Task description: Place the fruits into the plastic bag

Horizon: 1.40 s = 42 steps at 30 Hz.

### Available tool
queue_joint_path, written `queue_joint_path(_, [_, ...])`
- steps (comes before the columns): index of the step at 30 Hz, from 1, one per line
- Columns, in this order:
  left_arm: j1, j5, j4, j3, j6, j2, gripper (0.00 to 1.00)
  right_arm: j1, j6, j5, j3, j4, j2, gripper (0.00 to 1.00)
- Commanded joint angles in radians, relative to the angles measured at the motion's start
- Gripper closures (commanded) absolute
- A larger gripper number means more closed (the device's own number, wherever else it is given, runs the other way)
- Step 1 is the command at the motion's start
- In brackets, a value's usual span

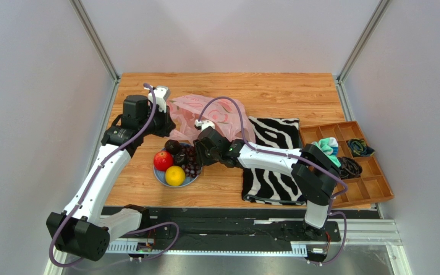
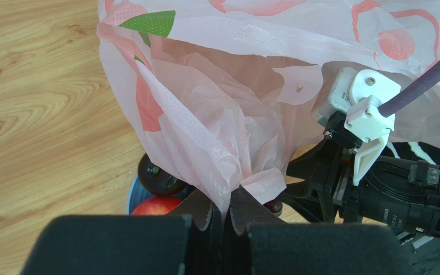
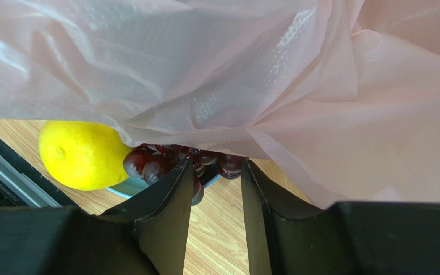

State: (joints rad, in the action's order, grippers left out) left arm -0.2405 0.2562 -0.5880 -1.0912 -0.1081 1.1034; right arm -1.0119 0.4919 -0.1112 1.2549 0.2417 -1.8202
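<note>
The bag [image 1: 208, 114] is thin, pink and see-through, with darker pink peaches and a green leaf printed on it. It sits crumpled near the middle of the top view, and its lower edge hangs just over the fruits. These huddle left of centre: a red apple [image 1: 162, 161], a yellow fruit [image 1: 174, 176] touching it, dark grapes [image 1: 192, 163] on the right, and a dark plum [image 1: 172, 146] at the top.

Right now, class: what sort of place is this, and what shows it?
Probably a robot test cell: left arm and right arm at a wooden table, grey panels around, blue fruit plate.
</note>
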Motion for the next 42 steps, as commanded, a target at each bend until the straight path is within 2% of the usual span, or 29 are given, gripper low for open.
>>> queue_joint_path(1, [0.006, 0.012, 0.005, -0.021, -0.004, 0.004, 1.00, 0.004, -0.015, 0.002, 0.044, -0.047, -0.002, 0.60])
queue_joint_path(27, [0.006, 0.021, 0.004, -0.022, -0.005, 0.013, 1.00, 0.001, -0.029, 0.015, 0.063, -0.033, 0.009, 0.58])
queue_joint_path(32, [0.006, 0.021, 0.004, -0.022, -0.005, 0.016, 1.00, -0.014, -0.052, -0.022, 0.060, -0.030, 0.027, 0.57])
queue_joint_path(42, [0.004, 0.028, 0.002, -0.022, -0.005, 0.019, 1.00, -0.014, -0.044, 0.004, 0.084, -0.008, -0.036, 0.59])
